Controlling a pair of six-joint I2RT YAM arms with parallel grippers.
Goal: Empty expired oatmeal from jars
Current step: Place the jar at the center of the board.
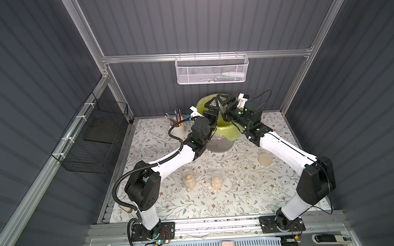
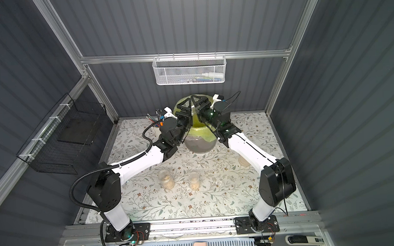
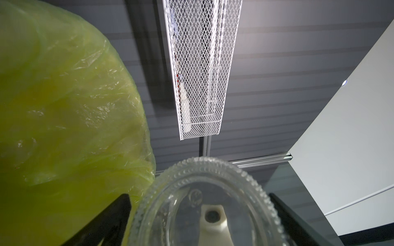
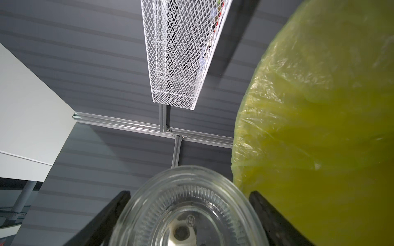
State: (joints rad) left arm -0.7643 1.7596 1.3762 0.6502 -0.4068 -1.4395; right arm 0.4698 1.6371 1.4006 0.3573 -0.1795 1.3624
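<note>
A squat clear glass jar (image 3: 170,183) hangs on its side over the yellow-green bag (image 1: 225,129) of the grey bin (image 1: 219,147), between both grippers. My right gripper (image 4: 189,192) is shut on it, both fingers against the glass. My left gripper (image 3: 198,196) is open around the jar, with bag showing between one finger (image 3: 119,213) and the glass. The held jar (image 4: 149,191) looks clear inside. In both top views two narrower jars (image 1: 189,176) (image 1: 217,179) stand mid-table holding oatmeal (image 1: 190,184) (image 2: 194,185). Its beige lid (image 1: 265,159) lies beside the right arm.
A white mug of pencils (image 1: 178,127) stands left of the bin, close to the left arm's wrist. A white mesh basket (image 1: 212,70) hangs on the back wall above the bin. A black wire basket (image 1: 95,136) is fixed to the left wall.
</note>
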